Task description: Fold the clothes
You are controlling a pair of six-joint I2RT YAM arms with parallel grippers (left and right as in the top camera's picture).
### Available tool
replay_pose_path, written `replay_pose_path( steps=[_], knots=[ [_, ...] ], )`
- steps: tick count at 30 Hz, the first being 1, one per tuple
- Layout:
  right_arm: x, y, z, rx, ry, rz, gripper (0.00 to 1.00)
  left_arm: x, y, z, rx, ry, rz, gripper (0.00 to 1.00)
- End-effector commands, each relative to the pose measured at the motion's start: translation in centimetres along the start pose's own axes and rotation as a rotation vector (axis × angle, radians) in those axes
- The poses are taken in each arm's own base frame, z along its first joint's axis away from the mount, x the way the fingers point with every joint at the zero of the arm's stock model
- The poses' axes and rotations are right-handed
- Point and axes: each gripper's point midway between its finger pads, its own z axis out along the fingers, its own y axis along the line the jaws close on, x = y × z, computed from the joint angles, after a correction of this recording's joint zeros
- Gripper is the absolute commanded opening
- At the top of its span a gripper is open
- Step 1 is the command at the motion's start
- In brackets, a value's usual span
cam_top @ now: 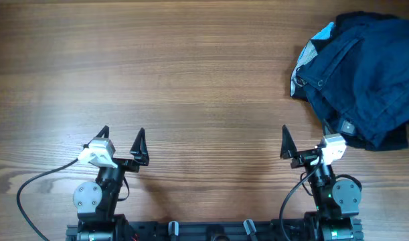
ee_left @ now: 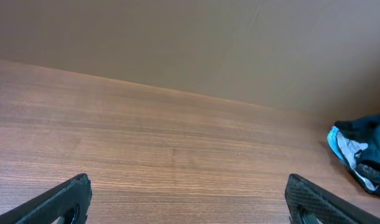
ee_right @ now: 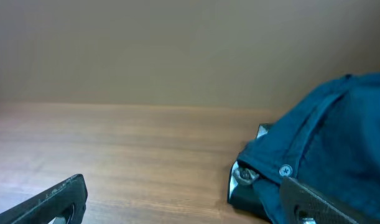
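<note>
One heap of clothes (cam_top: 368,70) sits up at 2 o'clock on the overhead view, bunched and unfolded, and it runs off the right edge of the shot. It's mostly navy cloth with stitched seams, and there's a pale grey-blue patch (cam_top: 316,39) peeking out on its 10 o'clock side. A small tag (cam_top: 348,127) shows near the lower edge of the heap. From the right wrist view the same navy bundle fills the 3 o'clock side, with a metal button (ee_right: 286,169) catching the light low on its front.

Down to 5 o'clock, and the right jaws are spread as wide as they go, nothing between them. One of the fingers (cam_top: 286,142) points out over bare wood; the other lies right at the near edge of the heap, and whether it touches cloth I cannot tell.

Over at 7 o'clock, the left jaws are wide apart too, empty, well away from the clothes, their two dark fingers (cam_top: 140,144) aimed toward 12 o'clock. A black cable (cam_top: 34,182) loops off that arm's base. Wood-grain bench (cam_top: 191,73) lies under it all.
</note>
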Motion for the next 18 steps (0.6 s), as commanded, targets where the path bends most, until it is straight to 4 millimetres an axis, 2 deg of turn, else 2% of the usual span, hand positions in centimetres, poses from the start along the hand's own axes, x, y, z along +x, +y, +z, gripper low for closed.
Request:
replay_pose_path(
  steps=[1,3,6,9,11,14,18],
  knots=[
    [-2.0,1.6,-0.2,-0.1,-0.077,0.076,1.0,0.2,0.2,0.0,-0.012,0.003,0.0,1.0],
    [-3.3,2.3,-0.4,-0.144,-0.124,0.149,1.0,0.2,0.2,0.0,-0.012,0.005,0.0,1.0],
    [-6.3,2.5,-1.1,-0.16,-0.192,0.199,1.0,0.0,-1.3,0.0,0.071,0.003,-0.01,1.0],
    [-10.7,2.7,-2.1,-0.164,-0.258,0.185,1.0,0.2,-2.1,-0.1,0.121,0.018,-0.057,1.0],
    [-13.4,2.8,-2.4,-0.15,-0.249,0.12,1.0,-0.6,-2.4,-0.2,0.125,0.007,-0.105,1.0],
    [-16.1,2.7,-0.9,-0.134,-0.163,0.063,1.0,-3.9,-3.4,-0.8,0.144,-0.035,-0.112,1.0],
    [-19.5,2.8,3.2,-0.146,-0.031,0.091,1.0,-7.1,-4.3,-0.8,0.122,0.03,-0.13,1.0]
  ],
)
